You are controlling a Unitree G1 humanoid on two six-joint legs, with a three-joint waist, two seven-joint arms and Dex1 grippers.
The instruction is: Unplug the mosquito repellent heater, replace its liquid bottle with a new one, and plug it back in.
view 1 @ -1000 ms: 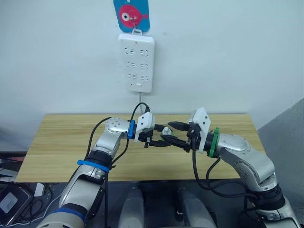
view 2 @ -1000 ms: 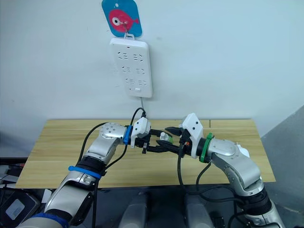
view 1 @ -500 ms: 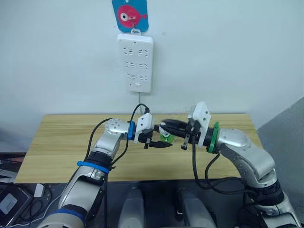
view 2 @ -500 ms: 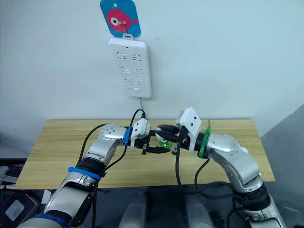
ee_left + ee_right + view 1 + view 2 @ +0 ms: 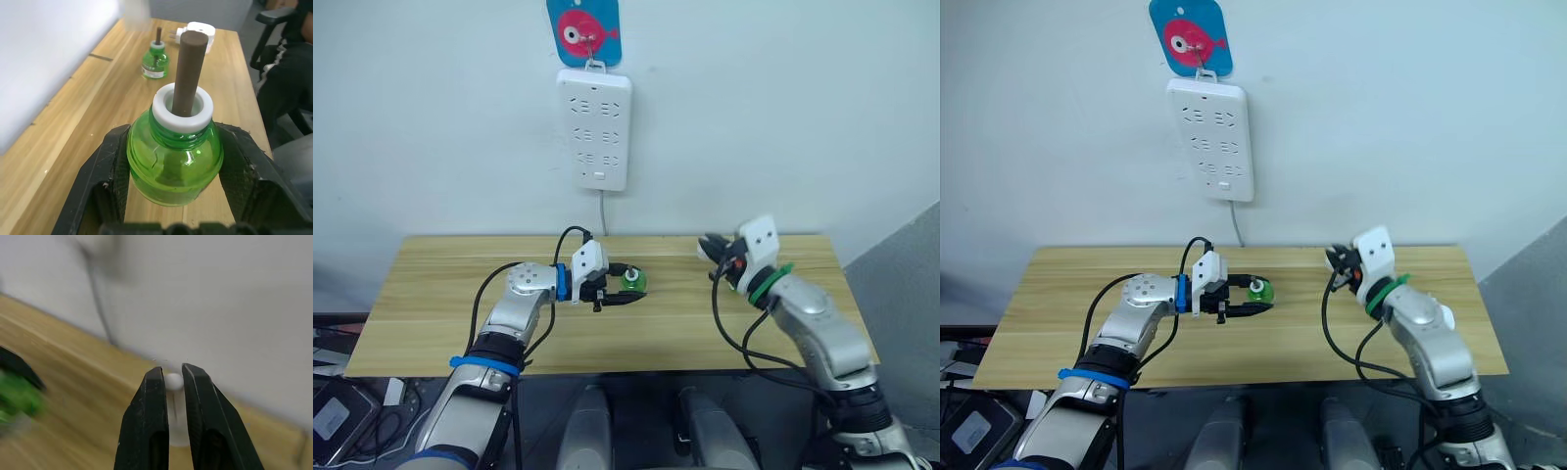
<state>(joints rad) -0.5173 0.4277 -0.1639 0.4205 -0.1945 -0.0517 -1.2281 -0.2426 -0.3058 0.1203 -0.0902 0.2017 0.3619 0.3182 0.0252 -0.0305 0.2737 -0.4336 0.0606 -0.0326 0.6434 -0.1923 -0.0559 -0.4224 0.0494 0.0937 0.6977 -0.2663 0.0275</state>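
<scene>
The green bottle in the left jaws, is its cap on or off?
Off: the green bottle held by the left gripper shows its brown wick standing bare from the white collar.

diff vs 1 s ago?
The grippers have parted. The left gripper drew back toward the robot's left, gripping the green bottle. The right gripper swung away to the right, shut on a small white piece. The power strip is unchanged.

Wooden table (image 5: 440, 284), bottle (image 5: 155, 60), heater (image 5: 198, 33)
</scene>
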